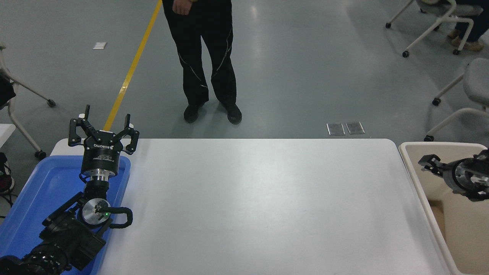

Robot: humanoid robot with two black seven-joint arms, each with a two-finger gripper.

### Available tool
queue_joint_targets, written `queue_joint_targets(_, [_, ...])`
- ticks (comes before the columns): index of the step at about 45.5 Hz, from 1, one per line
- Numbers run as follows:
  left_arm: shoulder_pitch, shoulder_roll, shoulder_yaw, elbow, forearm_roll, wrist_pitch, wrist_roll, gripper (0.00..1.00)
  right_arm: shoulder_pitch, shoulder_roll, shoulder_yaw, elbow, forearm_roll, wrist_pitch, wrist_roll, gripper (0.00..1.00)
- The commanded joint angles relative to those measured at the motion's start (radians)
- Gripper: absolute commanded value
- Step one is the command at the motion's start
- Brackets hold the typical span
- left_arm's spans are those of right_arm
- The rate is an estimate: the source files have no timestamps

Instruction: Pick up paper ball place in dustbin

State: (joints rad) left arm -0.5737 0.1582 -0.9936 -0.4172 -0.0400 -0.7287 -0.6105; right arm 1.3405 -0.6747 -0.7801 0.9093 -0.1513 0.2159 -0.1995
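The left arm [57, 236] is matte black, with a silver disc at the wrist showing a small green light and a looped black cable. Its left gripper [104, 126] has a cylindrical black body with white lettering, a silver collar, and white-tipped black fingers. The right gripper [433, 162] is black with a silvery wrist ring.

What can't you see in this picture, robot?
- Paper ball: none shows in the head view; the dustbin is cut by the right and bottom edges, its floor partly behind the right gripper.
- Right gripper: fingers too small and side-on to tell.
- Person: cut off above the waist by the top edge.
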Motion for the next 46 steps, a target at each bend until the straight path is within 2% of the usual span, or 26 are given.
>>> queue_joint_targets(1, [0.000, 0.000, 0.000, 0.000, 0.000, 0.000, 0.000, 0.99, 0.379, -0.060, -0.186, 0.399, -0.002, 0.120, -0.001, 1.00])
queue_joint_targets(11, [0.000, 0.000, 0.000, 0.000, 0.000, 0.000, 0.000, 0.99, 0.733, -0.023, -0.255, 0.637, 0.009, 0.341, -0.004, 1.00])
queue_joint_targets(21, [0.000, 0.000, 0.001, 0.000, 0.000, 0.000, 0.000, 0.99, 0.977, 0.055, -0.251, 0.746, 0.012, 0.570, -0.011, 1.00])
queue_joint_targets(28, [0.000, 0.000, 0.000, 0.000, 0.000, 0.000, 0.000, 0.99, 1.036, 0.101, -0.251, 0.752, 0.012, 0.570, -0.018, 1.00])
queue_joint_targets(36, [0.000, 0.000, 0.000, 0.000, 0.000, 0.000, 0.000, 0.99, 1.040, 0.119, -0.251, 0.752, 0.012, 0.570, -0.069, 1.00])
queue_joint_targets(46, [0.000, 0.000, 0.000, 0.000, 0.000, 0.000, 0.000, 0.99, 1.031, 0.116, -0.263, 0.750, 0.010, 0.570, -0.097, 1.00])
